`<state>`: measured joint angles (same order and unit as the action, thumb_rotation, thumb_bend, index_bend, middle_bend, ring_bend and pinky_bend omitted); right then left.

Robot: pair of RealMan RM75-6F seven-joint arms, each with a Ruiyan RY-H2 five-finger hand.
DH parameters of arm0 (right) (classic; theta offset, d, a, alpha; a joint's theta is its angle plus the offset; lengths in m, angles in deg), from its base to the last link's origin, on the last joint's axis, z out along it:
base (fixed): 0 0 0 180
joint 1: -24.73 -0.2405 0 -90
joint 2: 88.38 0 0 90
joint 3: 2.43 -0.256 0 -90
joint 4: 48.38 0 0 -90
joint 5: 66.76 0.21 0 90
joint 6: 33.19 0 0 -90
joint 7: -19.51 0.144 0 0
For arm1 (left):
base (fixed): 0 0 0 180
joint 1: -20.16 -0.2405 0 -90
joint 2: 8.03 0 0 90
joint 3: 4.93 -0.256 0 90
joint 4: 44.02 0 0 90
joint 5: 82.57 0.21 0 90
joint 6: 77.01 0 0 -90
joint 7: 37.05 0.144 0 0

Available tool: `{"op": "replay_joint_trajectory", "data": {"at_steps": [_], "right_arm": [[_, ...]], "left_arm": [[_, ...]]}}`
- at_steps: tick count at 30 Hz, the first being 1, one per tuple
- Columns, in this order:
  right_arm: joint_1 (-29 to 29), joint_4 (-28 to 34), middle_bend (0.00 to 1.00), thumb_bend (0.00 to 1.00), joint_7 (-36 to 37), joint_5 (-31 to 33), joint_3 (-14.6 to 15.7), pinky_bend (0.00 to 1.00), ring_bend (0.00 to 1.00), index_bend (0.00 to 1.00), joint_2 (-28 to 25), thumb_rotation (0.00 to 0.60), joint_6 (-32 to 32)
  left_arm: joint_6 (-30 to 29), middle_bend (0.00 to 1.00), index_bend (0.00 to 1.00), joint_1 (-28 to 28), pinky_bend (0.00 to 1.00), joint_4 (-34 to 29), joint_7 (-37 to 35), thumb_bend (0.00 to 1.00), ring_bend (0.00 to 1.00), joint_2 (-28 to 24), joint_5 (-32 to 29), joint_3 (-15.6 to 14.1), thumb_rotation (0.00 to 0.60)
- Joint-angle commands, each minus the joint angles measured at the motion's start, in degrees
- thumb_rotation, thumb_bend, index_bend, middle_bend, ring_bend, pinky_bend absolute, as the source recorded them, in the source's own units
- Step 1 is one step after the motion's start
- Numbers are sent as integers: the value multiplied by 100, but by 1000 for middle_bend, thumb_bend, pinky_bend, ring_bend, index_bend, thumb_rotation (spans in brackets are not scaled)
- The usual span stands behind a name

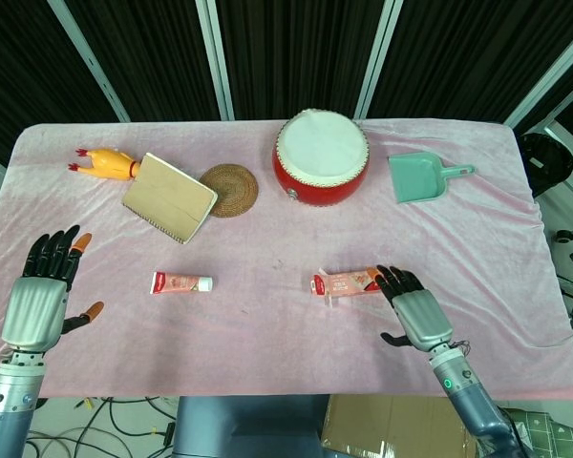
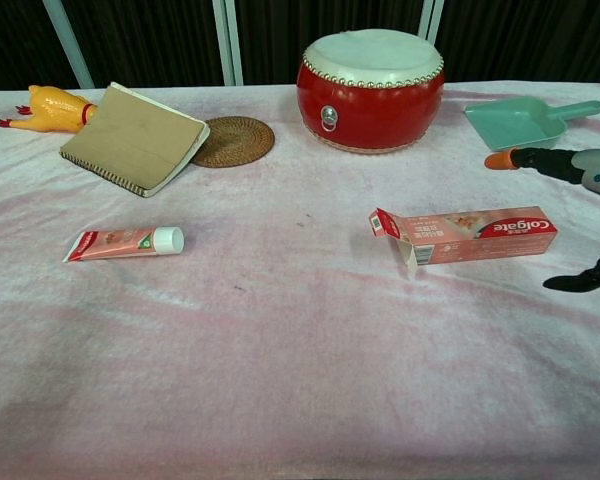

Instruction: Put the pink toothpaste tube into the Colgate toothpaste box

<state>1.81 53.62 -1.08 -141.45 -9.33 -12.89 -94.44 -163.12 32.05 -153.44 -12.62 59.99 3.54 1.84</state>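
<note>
Lying flat at lower left of centre, the pink toothpaste tube [image 1: 181, 282] has its white cap toward the Colgate toothpaste box [image 2: 467, 235], well apart at right of centre with its flap end open toward the tube. Over the box's far end hovers the right hand [image 1: 413, 311], fingers spread, grasping nothing. At the lower left edge the left hand [image 1: 41, 298] is raised, released, fingers apart. Across the upper frame sit a rubber chicken [image 1: 105, 163], notebook [image 1: 169, 197], woven coaster [image 1: 229, 190], red drum [image 1: 321, 156] and green dustpan [image 1: 423, 176]
</note>
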Motion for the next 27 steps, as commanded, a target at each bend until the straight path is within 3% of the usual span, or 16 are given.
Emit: {"op": "replay_joint_trajectory", "data": {"at_steps": [1, 4, 12, 27], "right_arm": [[-276, -217, 30, 156, -216, 381, -253, 124, 7, 1, 210, 600, 208], [-632, -615, 50, 160, -541, 960, -485, 138, 24, 14, 541, 600, 487], [-1049, -1154, 124, 175, -934, 1768, -618, 172, 75, 109, 994, 600, 645], [-1258, -1606, 323, 215, -878, 2008, -451, 268, 265, 335, 1189, 600, 633]], "left_arm": [[23, 0, 32, 9, 48, 19, -11, 63, 0, 2, -50, 18, 600], [35, 0, 32, 32, 48, 77, -61, 63, 0, -7, -120, 75, 600], [68, 0, 32, 55, 48, 130, -125, 63, 0, -11, -210, 109, 600], [120, 0, 32, 76, 48, 169, -147, 63, 0, 5, -291, 89, 600]]}}
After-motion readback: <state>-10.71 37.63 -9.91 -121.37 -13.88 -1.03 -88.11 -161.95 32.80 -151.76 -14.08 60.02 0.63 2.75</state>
